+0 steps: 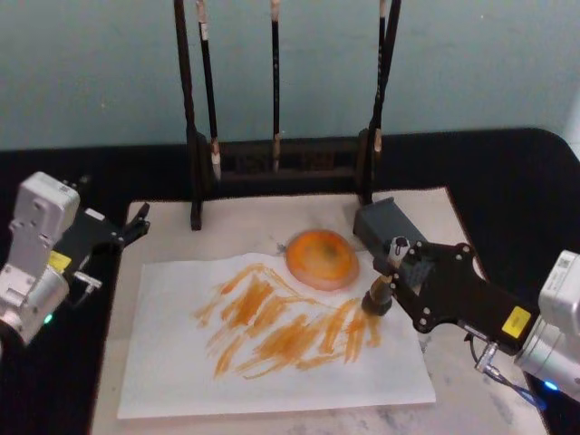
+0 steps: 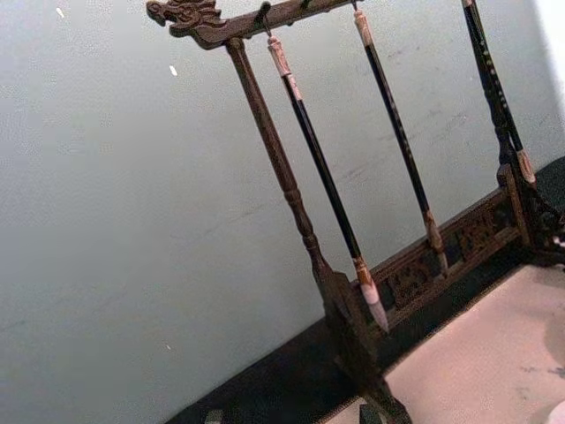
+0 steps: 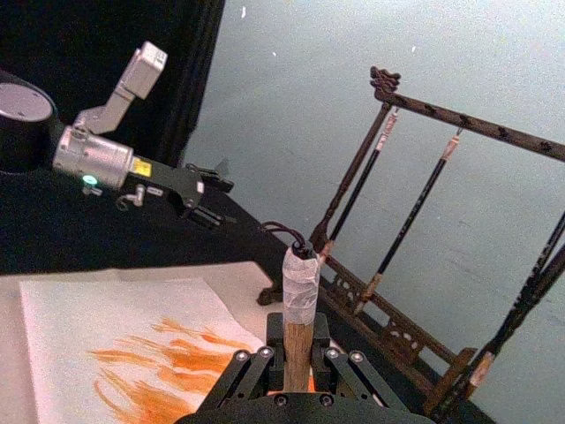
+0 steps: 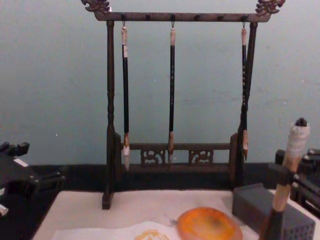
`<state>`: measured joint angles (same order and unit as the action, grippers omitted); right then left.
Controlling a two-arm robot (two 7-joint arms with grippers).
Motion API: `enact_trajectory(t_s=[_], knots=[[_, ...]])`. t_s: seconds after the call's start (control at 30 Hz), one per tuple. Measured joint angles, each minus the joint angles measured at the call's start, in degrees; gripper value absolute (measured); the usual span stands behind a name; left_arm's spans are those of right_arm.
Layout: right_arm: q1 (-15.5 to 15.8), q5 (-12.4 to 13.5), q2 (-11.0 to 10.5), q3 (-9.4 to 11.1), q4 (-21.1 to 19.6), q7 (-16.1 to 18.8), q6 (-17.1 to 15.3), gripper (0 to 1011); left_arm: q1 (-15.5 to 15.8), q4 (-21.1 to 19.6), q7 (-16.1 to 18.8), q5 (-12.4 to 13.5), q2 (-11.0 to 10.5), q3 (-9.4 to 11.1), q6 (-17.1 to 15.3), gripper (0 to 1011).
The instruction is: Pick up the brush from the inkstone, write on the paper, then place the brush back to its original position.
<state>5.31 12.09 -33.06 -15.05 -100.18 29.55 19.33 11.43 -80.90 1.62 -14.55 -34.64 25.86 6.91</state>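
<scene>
Counter [image 1: 507,181] black, beige mat [image 1: 168,227] laid on it. Paper [image 1: 163,372] lower centre, orange strokes across middle. Brush [image 1: 378,297] gripped upright by right claw [image 1: 406,272], tuft at paper's upper right, just beside inkstone [image 1: 322,258]. Writing judged done: brush best lifted straight, then laid gently on inkstone. Left claw [image 1: 134,227] parked mid-left, jaws apart. Behind: wooden rack [image 1: 272,168], teal wall [image 1: 91,72].

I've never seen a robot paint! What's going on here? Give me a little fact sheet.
Right claw: shut on the brush, held near upright
Brush tip: down on the paper, just right of the inkstone
Paper: streaked with orange strokes
Left claw: open, idle at the mat's left edge
Behind: three thin brushes hanging on a rack
</scene>
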Motion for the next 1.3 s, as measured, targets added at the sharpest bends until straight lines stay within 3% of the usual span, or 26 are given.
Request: enact_trajectory(t_s=[0.57,0.93,1.3], knots=[[0.02,6.18,-1.36,-0.31,-1.35,3.93,-1.99,175,0.0,0.0,0.0,0.0,0.0,0.0,0.0,1001],[-0.25,7.8,-1.79,-0.65,-1.96,4.5,-2.06,175,0.0,0.0,0.0,0.0,0.0,0.0,0.0,1001],[-1.16,10.12,0.27,0.65,-1.45,2.27,-2.42,175,0.0,0.0,0.0,0.0,0.0,0.0,0.0,1001]])
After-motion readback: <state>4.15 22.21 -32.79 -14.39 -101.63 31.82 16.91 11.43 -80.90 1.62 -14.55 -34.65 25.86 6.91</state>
